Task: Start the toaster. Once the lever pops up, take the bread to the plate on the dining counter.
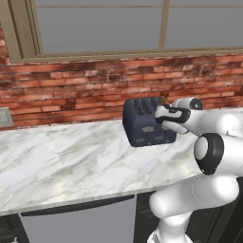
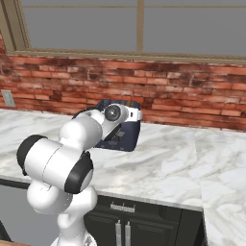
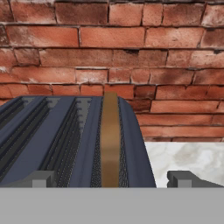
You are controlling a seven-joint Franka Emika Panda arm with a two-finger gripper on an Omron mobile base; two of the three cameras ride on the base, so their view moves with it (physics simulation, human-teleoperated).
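Red brick wall (image 1: 71, 90) runs behind a white-and-grey marbled counter (image 1: 61, 161), with a tan-framed window (image 1: 163, 23) set above the brickwork and a pale outlet plate (image 1: 4, 117) mounted on the wall at far left. Dark cabinet fronts (image 2: 120, 226) with metal handles sit below the counter edge in the right base view. The toaster (image 1: 142, 123), dark navy-grey with rounded corners, stands on the counter close to the wall, pale buttons on its near side. The hand view looks along its slotted top: the bread (image 3: 110, 140), a thin golden-brown slice seen edge-on, stands upright in the rightmost slot, its top edge level with the toaster's top or slightly above it. The gripper (image 3: 111, 178) is positioned just at the toaster's near end, fingers (image 3: 41, 178) spread wide apart on either side of that slot, holding nothing. Contact between fingers and toaster cannot be determined.
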